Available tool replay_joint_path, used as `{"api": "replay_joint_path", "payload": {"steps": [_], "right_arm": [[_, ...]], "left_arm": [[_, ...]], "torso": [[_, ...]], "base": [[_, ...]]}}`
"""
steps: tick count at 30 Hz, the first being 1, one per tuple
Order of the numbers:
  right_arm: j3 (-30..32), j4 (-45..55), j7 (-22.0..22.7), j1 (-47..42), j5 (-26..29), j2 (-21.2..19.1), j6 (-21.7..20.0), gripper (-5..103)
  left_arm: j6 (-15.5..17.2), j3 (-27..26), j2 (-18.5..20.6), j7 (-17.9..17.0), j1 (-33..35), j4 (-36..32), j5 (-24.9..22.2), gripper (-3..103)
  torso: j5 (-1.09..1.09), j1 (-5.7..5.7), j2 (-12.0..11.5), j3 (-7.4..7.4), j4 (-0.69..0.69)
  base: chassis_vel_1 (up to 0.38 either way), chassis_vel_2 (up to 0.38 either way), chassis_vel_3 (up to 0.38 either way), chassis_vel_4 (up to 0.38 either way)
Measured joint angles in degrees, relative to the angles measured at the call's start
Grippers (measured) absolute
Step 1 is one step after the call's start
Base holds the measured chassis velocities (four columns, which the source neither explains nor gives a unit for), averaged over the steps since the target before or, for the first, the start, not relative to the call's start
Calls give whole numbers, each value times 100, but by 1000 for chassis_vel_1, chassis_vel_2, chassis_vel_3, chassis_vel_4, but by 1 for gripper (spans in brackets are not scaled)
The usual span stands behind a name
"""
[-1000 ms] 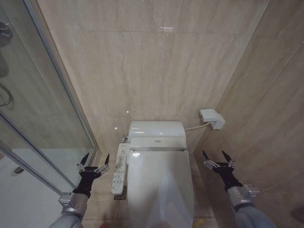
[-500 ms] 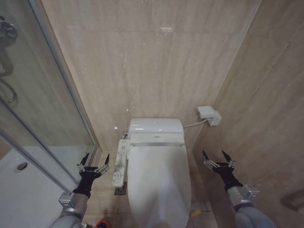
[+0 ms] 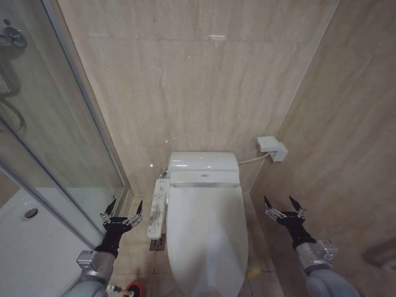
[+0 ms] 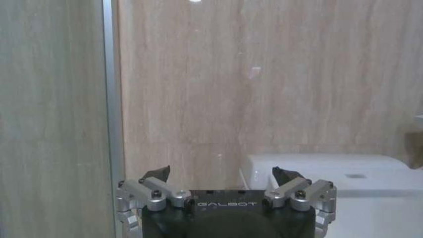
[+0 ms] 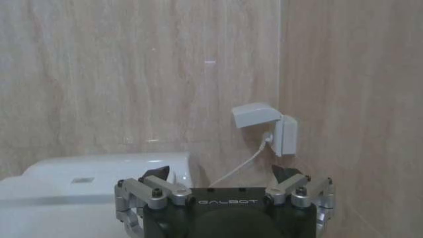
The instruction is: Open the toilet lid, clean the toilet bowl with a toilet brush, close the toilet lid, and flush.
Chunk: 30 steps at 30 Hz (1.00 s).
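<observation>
Lid (image 3: 207, 238): glossy white plastic, smooth, faint reflections. Tank cover (image 3: 203, 164): same glossy white, bright highlight. Side panel (image 3: 156, 211): white plastic, duller than lid. Wall (image 3: 204, 86): polished beige stone-look tile, veined, glints of light. Shower screen (image 3: 43, 154): clear glass in a brushed metal frame. Socket cover (image 5: 264, 126): matt white plastic. Left gripper (image 3: 122, 213) and right gripper (image 3: 284, 208): matt black fingers, silver metal knuckles, black casing.

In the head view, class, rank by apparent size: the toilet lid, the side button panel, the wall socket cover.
1. toilet lid
2. side button panel
3. wall socket cover, though it sits farther from the camera.
</observation>
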Motion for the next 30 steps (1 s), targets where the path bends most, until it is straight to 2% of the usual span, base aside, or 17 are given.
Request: {"api": "replay_joint_path", "payload": {"steps": [2,5,7,11,24,30], "right_arm": [[0,0,0,-1,0,0,0,100],[0,0,0,-3,0,0,0,100],[0,0,0,-4,0,0,0,100],[0,0,0,-4,0,0,0,100],[0,0,0,1,0,0,0,100],[0,0,0,0,0,0,0,100]], "left_arm": [[0,0,0,0,1,1,0,100],[0,0,0,0,4,0,0,100],[0,0,-1,0,5,1,0,100],[0,0,0,0,5,1,0,100],[0,0,0,0,-1,0,0,100],[0,0,0,0,1,0,0,100]], "torso": [[-4,-2,0,-1,0],[3,-5,2,-2,-1],[-5,-7,3,-3,-1],[1,-8,4,-3,0],[0,1,0,0,1],[0,-1,0,-1,0]], "base": [[197,-208,-211,210],[230,-217,-230,211],[206,-203,-208,191],[125,-96,-128,109],[-25,21,30,-20],[86,-92,-99,88]]}}
